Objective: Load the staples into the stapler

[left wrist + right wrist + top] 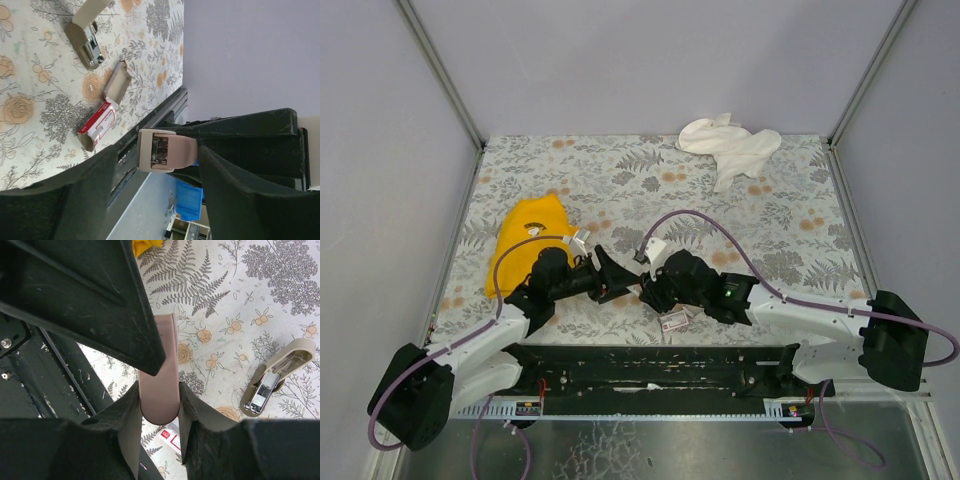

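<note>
The stapler (159, 365) is small and pink, and my right gripper (159, 395) is shut on it, holding it off the table. In the left wrist view the stapler's open end (167, 150) shows its metal channel and sits between the spread fingers of my left gripper (159, 172), which is open. In the top view the left gripper (620, 283) and right gripper (652, 293) meet tip to tip near the front edge. The dark-red box of staples (98, 123) lies on the table below them, also visible as a red box (674, 320). Its grey-brown tray (117, 82) lies beside it.
A pale beige block (277, 380), hinged open with a silvery inside, lies on the flowered table (780, 230). A yellow cloth (525, 240) is at the left. A white cloth (730, 145) is at the back right. The black rail (650, 365) runs along the front.
</note>
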Controlling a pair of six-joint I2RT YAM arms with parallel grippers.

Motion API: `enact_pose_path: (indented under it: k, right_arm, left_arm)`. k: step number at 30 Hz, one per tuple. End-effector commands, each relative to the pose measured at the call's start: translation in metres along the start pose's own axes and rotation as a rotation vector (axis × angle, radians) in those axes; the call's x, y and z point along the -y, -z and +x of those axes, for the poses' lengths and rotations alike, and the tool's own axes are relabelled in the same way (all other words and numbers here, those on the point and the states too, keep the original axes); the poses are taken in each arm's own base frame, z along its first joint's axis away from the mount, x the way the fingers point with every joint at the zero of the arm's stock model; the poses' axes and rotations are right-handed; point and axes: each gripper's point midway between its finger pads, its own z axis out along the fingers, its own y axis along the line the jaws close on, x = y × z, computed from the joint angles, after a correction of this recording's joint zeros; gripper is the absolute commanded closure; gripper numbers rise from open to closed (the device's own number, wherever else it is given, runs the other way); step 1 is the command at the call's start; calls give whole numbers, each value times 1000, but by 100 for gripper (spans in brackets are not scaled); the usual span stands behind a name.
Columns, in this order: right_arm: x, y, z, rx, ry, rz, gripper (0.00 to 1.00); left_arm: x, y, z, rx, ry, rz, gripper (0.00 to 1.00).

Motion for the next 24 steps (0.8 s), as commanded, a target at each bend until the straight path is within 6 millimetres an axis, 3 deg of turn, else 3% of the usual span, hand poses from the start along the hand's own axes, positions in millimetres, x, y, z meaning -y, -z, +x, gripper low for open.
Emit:
enact_pose_path:
  k: [1, 9, 11, 16, 20, 24]
  right_arm:
    - [-11, 10, -24, 90, 36, -53, 80]
    - [-10, 12, -24, 101, 8, -48, 74]
    - [-10, 14, -25, 114, -18, -44, 65]
    - [-9, 29, -30, 178, -105, -37, 27]
    - [-12, 49, -39, 245, -184, -94, 13]
    - [-19, 66, -41, 254, -278, -256, 6]
  left_arm:
    - [23, 1, 3, -38, -19, 115, 39]
    - [27, 2, 11, -85, -20, 155, 62]
    - [28, 3, 13, -88, -22, 173, 68]
    - [34, 6, 14, -95, -39, 203, 78]
    - [42, 8, 15, -105, -67, 233, 80]
    - [52, 12, 19, -137, -115, 274, 80]
